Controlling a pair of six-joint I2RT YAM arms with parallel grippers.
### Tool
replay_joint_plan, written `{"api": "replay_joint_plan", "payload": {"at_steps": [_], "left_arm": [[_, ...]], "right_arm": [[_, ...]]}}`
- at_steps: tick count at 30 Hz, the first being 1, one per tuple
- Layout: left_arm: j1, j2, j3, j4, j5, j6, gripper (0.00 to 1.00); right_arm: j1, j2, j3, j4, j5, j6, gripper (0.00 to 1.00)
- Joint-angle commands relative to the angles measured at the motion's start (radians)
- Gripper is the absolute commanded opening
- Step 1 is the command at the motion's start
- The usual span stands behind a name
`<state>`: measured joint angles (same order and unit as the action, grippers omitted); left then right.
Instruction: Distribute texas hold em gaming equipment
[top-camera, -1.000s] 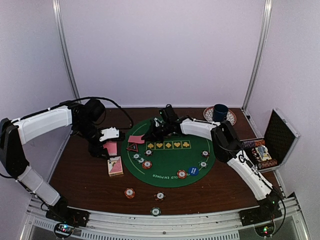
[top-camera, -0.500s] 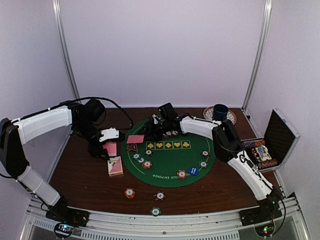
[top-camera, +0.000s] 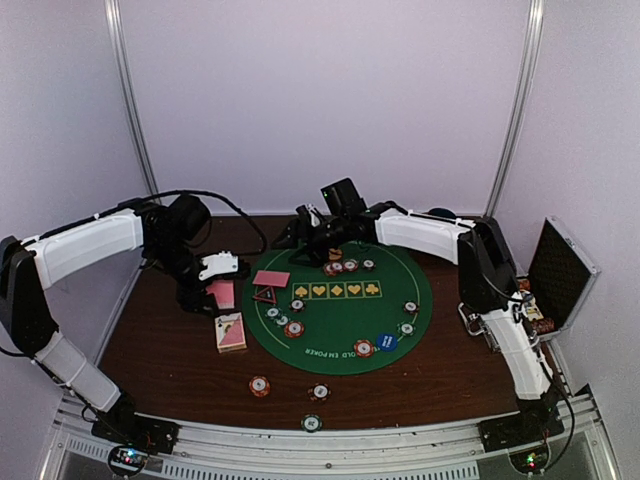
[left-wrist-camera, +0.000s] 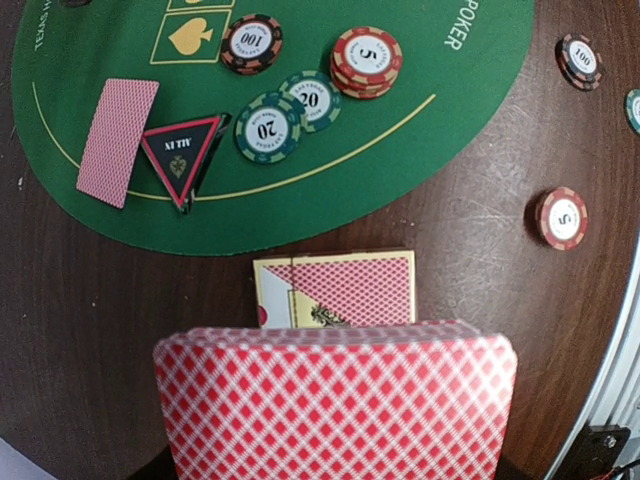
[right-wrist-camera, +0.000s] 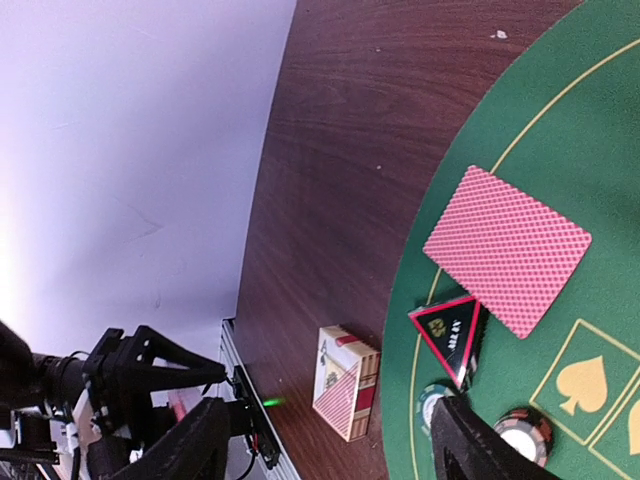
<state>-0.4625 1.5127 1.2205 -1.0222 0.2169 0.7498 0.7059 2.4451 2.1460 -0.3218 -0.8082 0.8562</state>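
Nearest the arm bases, three loose chips lie off the mat on the bare table (top-camera: 170, 350): a green chip (top-camera: 312, 423) at the front edge, then a red chip (top-camera: 259, 385) and a dark chip (top-camera: 319, 392). A little further in, a card box (left-wrist-camera: 335, 290) lies on the wood just outside the left rim of the green mat (top-camera: 340, 320). Above the box, the left gripper (top-camera: 218, 290) is clamped on a deck (left-wrist-camera: 335, 410) of pink-backed cards.

On the mat's near half, a red stack (top-camera: 364, 348) sits beside a blue disc (top-camera: 387, 342). On the left side, two green twenties (left-wrist-camera: 268, 130) cluster with a red five stack (left-wrist-camera: 367, 62) and a dark hundred (left-wrist-camera: 251, 43). Just beyond is a triangle marker (left-wrist-camera: 180, 155), right beside a single face-down card (left-wrist-camera: 118, 140). Past the suit symbols, a row of chips (top-camera: 350, 265) sits on the far half.

The right gripper (right-wrist-camera: 330, 425) hangs over the mat's far left edge, its fingers wide apart and empty. An open case (top-camera: 560, 275) stands at the right edge of the table.
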Motion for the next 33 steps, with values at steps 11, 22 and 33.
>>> {"api": "replay_joint_plan", "payload": {"at_steps": [11,22,33], "left_arm": [[0.005,0.000,0.107,0.000,0.055,-0.063,0.00],[0.005,0.000,0.119,-0.022,0.057,-0.068,0.00],[0.005,0.007,0.135,-0.021,0.081,-0.085,0.00]], "right_arm": [[0.147,-0.258,-0.435,0.484,-0.078,0.238,0.81],[0.178,-0.231,-0.529,0.783,-0.114,0.421,0.78],[0.198,-0.166,-0.465,0.824,-0.131,0.478,0.74]]}}
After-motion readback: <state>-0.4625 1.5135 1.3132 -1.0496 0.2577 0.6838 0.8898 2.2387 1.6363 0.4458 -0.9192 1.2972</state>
